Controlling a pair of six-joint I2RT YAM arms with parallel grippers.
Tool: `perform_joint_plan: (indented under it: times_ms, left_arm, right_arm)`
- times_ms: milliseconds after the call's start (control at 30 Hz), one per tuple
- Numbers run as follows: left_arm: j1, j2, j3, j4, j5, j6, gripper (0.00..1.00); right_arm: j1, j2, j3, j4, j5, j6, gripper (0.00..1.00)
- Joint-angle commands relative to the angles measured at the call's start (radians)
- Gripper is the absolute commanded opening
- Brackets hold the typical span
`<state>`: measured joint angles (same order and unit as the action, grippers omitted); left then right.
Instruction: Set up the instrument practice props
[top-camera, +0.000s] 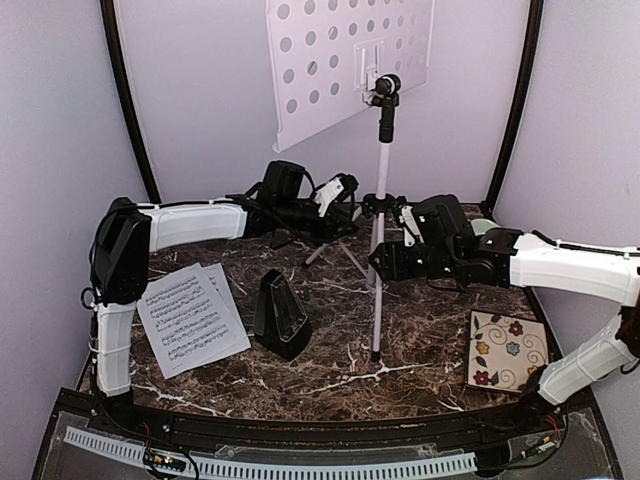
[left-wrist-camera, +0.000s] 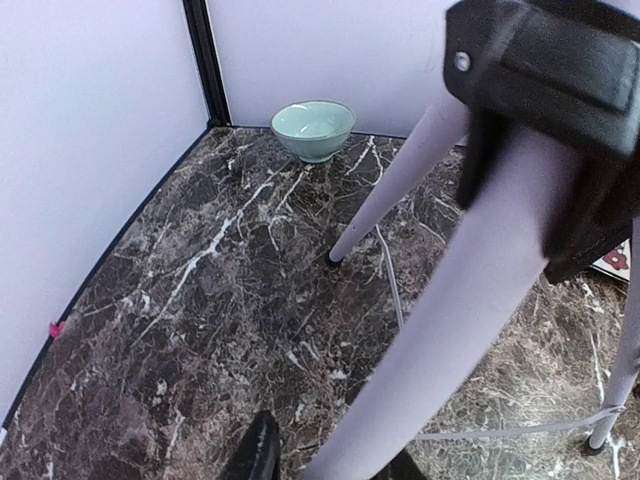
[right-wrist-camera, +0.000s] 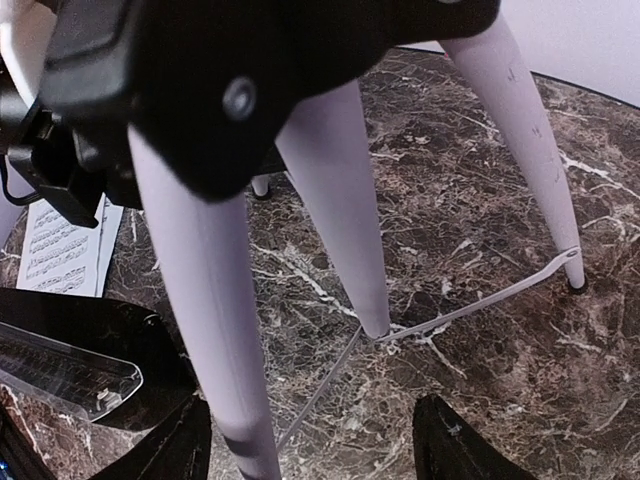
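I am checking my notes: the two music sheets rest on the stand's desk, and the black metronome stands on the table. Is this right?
Not quite. The top external view shows the music sheets lying on the table, left of the metronome. The rest is right.

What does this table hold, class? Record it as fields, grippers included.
Stand: white hole-dotted music stand on white tripod, upright, mid-table
Sheets: two white printed music sheets, flat, front left
Metronome: small black pyramid metronome, standing beside the sheets
Others: floral square tile front right; pale green bowl back right
Right gripper: open around a tripod leg
Left gripper: at a tripod leg, grip unclear
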<state>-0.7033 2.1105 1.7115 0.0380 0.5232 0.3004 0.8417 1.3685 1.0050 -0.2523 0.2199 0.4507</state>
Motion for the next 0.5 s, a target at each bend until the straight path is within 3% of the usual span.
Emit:
perform_joint_plan:
  times_ms: [0,300,467]
  left_arm:
    - [-0.047,-0.073,-0.079,0.051,-0.056,-0.073,0.21]
    - [-0.075,-0.134,-0.188,0.089,-0.134,-0.105,0.08]
    - [-0.100,-0.150,-0.198,0.086,-0.221,-0.123,0.03]
  right_arm:
    - [-0.025,-0.072,-0.031,-0.015,0.035,-0.015,0.68]
    - [-0.102,-0.115,-0.055,-0.058,0.042,-0.051,0.61]
    - [-0.106,-0.174,-0.087,0.004,-0.040,-0.093,0.70]
